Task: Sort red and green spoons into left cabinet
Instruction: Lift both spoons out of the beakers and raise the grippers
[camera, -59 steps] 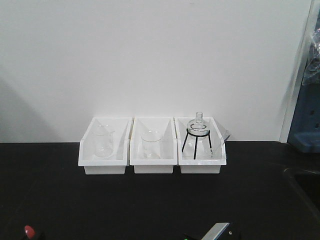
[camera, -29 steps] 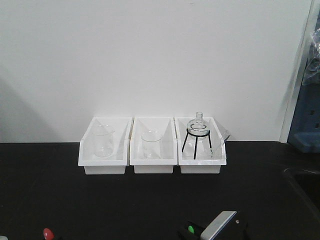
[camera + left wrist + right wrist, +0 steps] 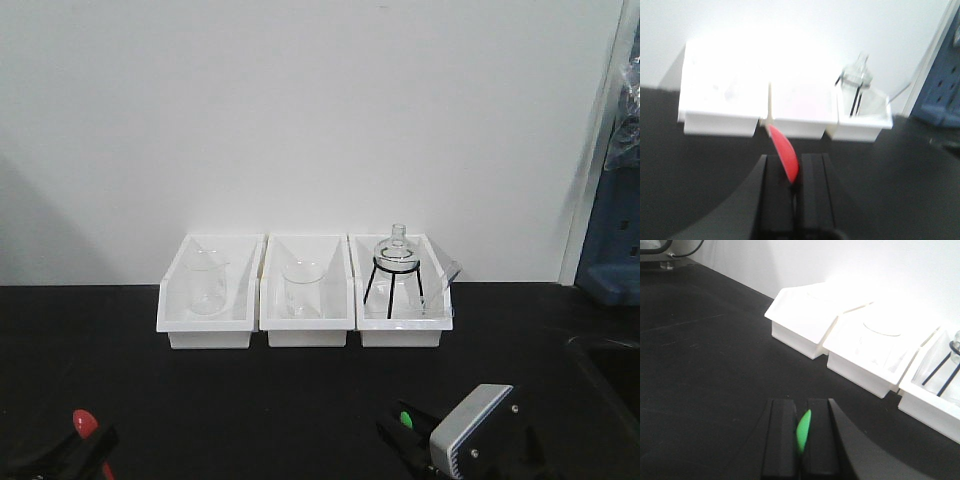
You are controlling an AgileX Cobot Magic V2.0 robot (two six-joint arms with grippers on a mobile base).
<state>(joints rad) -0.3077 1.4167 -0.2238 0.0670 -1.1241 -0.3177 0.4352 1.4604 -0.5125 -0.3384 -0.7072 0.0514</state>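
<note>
Gripping the red spoon [image 3: 784, 152] in its jaws, the left gripper [image 3: 794, 161] hangs over the near-left corner of the desk [image 3: 300, 400]; the right gripper [image 3: 801, 403] clamps the green spoon [image 3: 802, 432] at the near edge.

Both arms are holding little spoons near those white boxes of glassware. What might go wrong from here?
The left bin already holds a glass beaker, so a dropped red spoon might knock or chip it. The green spoon sits in a thin pinch between the fingers and could slip out on the way.
</note>
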